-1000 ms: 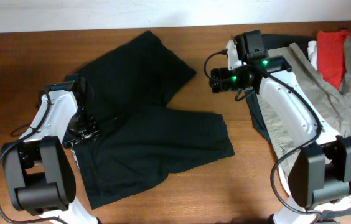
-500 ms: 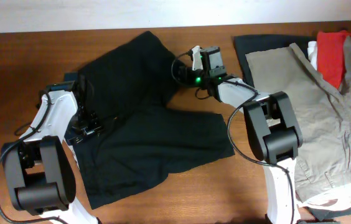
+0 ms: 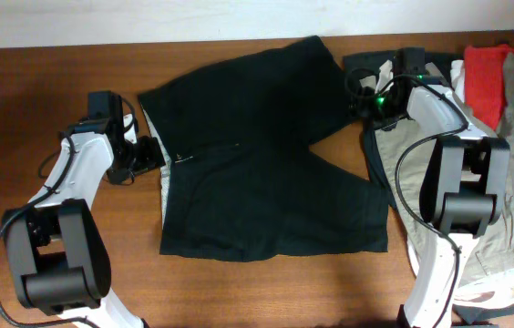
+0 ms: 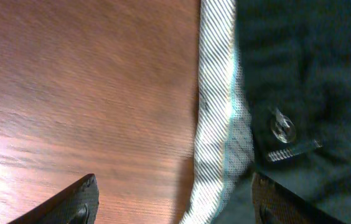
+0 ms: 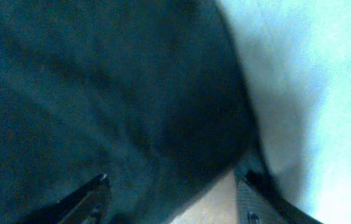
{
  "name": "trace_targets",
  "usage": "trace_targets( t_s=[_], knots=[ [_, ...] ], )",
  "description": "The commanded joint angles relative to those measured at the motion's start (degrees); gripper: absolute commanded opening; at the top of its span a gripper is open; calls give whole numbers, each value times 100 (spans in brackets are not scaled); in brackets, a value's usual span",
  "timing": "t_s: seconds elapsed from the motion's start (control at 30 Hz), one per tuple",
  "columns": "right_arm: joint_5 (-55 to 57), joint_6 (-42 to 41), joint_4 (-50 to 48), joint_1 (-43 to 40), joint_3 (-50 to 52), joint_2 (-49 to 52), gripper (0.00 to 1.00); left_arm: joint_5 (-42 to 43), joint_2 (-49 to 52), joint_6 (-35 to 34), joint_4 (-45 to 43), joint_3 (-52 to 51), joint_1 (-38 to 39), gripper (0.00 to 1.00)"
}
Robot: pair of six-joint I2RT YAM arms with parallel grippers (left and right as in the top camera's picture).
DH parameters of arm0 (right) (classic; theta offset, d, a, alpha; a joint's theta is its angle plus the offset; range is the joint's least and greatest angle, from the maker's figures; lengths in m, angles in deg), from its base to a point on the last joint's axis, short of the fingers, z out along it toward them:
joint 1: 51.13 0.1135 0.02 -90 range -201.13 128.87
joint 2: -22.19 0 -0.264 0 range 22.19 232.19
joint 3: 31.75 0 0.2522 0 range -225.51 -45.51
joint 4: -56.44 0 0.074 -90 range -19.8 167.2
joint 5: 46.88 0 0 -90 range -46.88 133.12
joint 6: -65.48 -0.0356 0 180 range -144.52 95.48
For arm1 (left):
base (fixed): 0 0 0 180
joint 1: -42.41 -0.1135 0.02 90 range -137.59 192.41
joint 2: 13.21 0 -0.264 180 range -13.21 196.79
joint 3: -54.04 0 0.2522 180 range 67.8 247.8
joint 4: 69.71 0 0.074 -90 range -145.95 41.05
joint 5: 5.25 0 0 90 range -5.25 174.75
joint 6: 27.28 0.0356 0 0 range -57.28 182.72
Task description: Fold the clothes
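The black shorts [image 3: 266, 182] lie spread flat on the wooden table, with the waist to the left and both legs pointing right. The pale striped waistband lining [image 4: 219, 124] and a button [image 4: 281, 127] show in the left wrist view. My left gripper [image 3: 145, 157] is open at the waist edge, and the lining lies between its fingers [image 4: 174, 199]. My right gripper [image 3: 359, 97] is open at the end of the upper leg, over black fabric [image 5: 101, 93], with its fingers [image 5: 172, 199] wide apart.
A pile of other clothes lies at the right: a khaki garment [image 3: 512, 164], a red one [image 3: 485, 77] and a dark one [image 3: 366, 62] under them. The pale wall runs along the table's back edge. Bare wood [image 3: 20, 109] lies to the left.
The shorts were bunched and skewed at the left and now lie flat, shifted right. My left gripper moved back and slightly right to the waist edge. My right gripper moved right to the leg end.
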Motion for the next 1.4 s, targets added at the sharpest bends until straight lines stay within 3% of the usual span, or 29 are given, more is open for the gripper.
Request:
trace_targets(
  t_s=[0.0,0.1,0.13,0.27,0.4,0.57,0.67,0.77,0.87,0.97,1.0,1.07,1.2,1.23,1.27,1.3,1.37],
  knots=[
    [138,647,647,9,-4,-444,70,1169,-90,348,575,201,-35,78],
    [916,651,1547,9,-4,-1414,77,1115,-90,490,1751,201,-35,78],
    [960,564,1976,7,-4,-1674,99,1117,-90,485,2068,201,-35,78],
    [328,-280,3742,-129,4,-1910,99,1115,-103,483,2758,201,-35,78],
    [706,-896,3974,-142,529,-2424,99,656,-726,111,2822,-131,-35,78],
    [807,-1825,3217,-142,2588,-4030,99,1051,-2315,-457,2181,-1508,-35,81],
    [789,-2055,2787,-140,3545,-4776,99,1202,-2612,-826,1567,-2623,-33,81],
    [789,-2052,2750,-125,3764,-4841,99,1563,-2608,-1462,984,-3303,-33,81],
    [791,-2028,2726,-125,3764,-4841,99,1635,-2608,-2767,516,-3705,-33,81],
    [793,-2009,2695,-125,3764,-4841,99,1471,-2605,-3178,-81,-3738,-33,78],
    [791,-2009,2682,-125,3764,-4841,99,1434,-2605,-3235,-236,-3738,-33,70],
    [789,-2009,2671,-125,3766,-4841,99,1290,-2605,-3233,-463,-3738,-33,42],
    [785,-2011,2717,-125,3766,-4841,99,1235,-2605,-3228,-407,-3740,-33,41],
    [782,-2011,2745,-125,3792,-4841,99,1217,-2605,-3228,-376,-3753,-33,29],
    [780,-2011,2767,-125,3880,-4841,99,1217,-2605,-3224,-348,-3759,-33,8],
    [754,-2035,2758,-125,4052,-4841,99,1224,-2605,-3204,-291,-3759,-35,0],
    [507,-2100,2704,-125,4446,-4841,99,1215,-2608,-2898,-238,-3757,-35,0]
  ],
)
